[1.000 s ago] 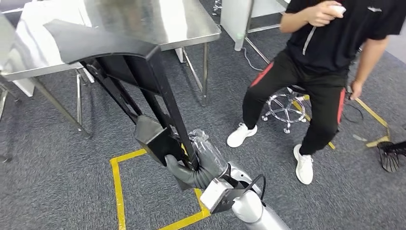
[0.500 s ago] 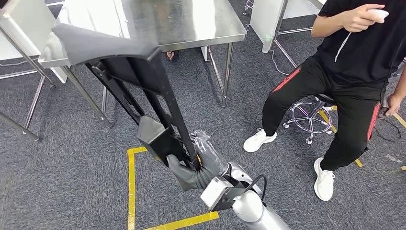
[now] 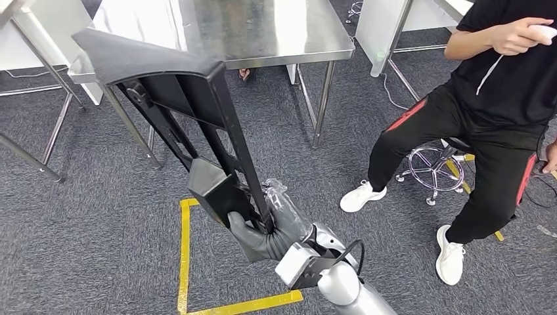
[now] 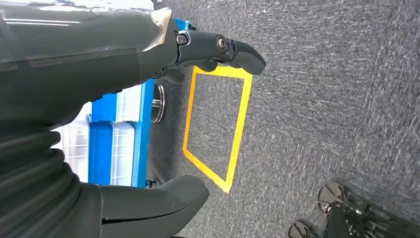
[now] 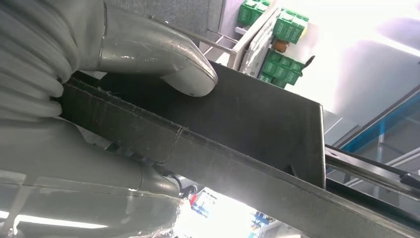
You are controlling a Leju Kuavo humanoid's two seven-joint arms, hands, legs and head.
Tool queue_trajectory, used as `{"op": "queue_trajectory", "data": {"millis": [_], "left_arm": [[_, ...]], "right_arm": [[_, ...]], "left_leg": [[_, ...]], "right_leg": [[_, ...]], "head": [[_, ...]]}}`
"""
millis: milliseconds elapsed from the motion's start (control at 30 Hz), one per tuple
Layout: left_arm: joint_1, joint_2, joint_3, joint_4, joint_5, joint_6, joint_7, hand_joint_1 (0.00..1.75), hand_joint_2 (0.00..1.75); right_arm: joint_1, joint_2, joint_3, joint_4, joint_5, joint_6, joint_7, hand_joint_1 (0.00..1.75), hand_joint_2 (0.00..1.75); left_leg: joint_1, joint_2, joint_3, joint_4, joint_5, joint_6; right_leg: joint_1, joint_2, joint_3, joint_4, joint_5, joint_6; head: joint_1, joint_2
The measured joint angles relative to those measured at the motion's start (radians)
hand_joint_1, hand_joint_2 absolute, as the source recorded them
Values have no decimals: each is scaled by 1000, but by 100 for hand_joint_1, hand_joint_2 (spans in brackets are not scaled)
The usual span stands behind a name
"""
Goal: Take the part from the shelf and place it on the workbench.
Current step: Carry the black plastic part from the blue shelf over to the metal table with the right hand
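A long black part with a curved panel at its far end and open ribs stands tilted in the head view. My right hand grips its near end, thumb pressed on the black surface. The part's far end overlaps the front edge of a steel workbench. My left hand hangs over the carpet, fingers and thumb apart, holding nothing.
A person in black sits on a wheeled stool at the right, a white controller in one hand. A yellow tape square marks the grey carpet. Bench legs stand ahead. Blue and white crates are near my left hand.
The whole picture has shifted rightward: the camera has turned, bringing the steel workbench more to the centre. My right hand keeps its grip on the part.
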Motion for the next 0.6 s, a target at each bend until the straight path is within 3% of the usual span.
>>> {"op": "queue_trajectory", "data": {"millis": [233, 367, 433, 500, 567, 600], "left_arm": [[0, 0, 5, 0, -6, 7, 0, 0, 175], [0, 4, 6, 0, -6, 3, 0, 0, 175], [0, 5, 7, 0, -6, 1, 0, 0, 175], [-1, 4, 7, 0, -6, 0, 0, 0, 175], [-2, 4, 7, 0, -6, 0, 0, 0, 175], [-1, 4, 7, 0, -6, 0, 0, 0, 175]], "right_arm": [[-6, 0, 0, 0, 0, 0, 0, 175, 175], [-11, 5, 0, 0, 0, 0, 0, 175, 175], [-14, 8, 0, 0, 0, 0, 0, 175, 175], [-15, 9, 1, 0, 0, 0, 0, 175, 175], [-15, 7, 1, 1, 0, 0, 0, 175, 175], [-13, 5, 1, 3, 0, 0, 0, 175, 175]], "left_leg": [[-3, -5, 0, 1, -2, 10], [-7, -6, -2, 4, -6, 30], [1, -5, 9, -16, 3, 40], [8, -5, 23, -36, 12, 48], [9, -7, 23, -39, 14, 51], [10, -9, 23, -38, 14, 49]], "right_leg": [[-2, -3, 4, -8, 4, 8], [-13, -5, 9, -16, 9, 23], [-11, -4, 6, -7, 2, 27], [-10, 0, -27, 62, -34, 22], [-13, 3, -92, 190, -86, 17], [-16, 3, -119, 239, -99, 19]], "head": [[0, 0], [0, 0], [0, 0], [1, 0], [1, 0], [1, 0]]}}
